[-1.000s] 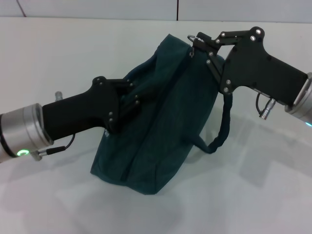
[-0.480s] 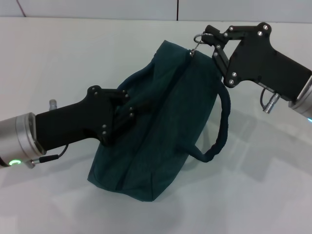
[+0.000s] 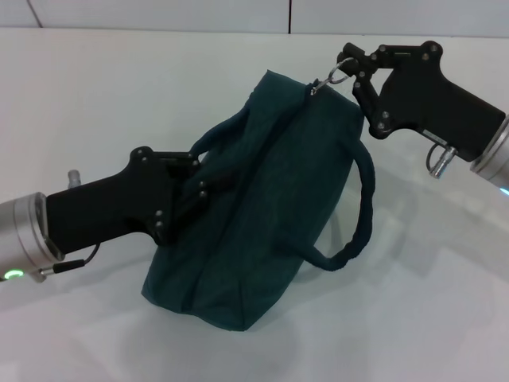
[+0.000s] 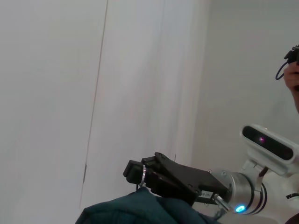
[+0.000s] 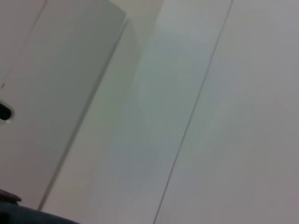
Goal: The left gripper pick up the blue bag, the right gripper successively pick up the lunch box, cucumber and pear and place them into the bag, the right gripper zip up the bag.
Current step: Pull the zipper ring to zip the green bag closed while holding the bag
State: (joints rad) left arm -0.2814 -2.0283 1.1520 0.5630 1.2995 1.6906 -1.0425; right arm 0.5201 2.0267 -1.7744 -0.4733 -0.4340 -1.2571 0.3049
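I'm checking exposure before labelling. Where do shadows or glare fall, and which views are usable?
Head view: even light, soft shadow beside the blue bag on the white table, no glare; left gripper and right gripper sharp. Left wrist view: mostly pale wall, bag low. Right wrist view: almost featureless wall.

A plain white bench (image 3: 103,103) is seen, on which the blue bag (image 3: 262,207) is rested at its base.
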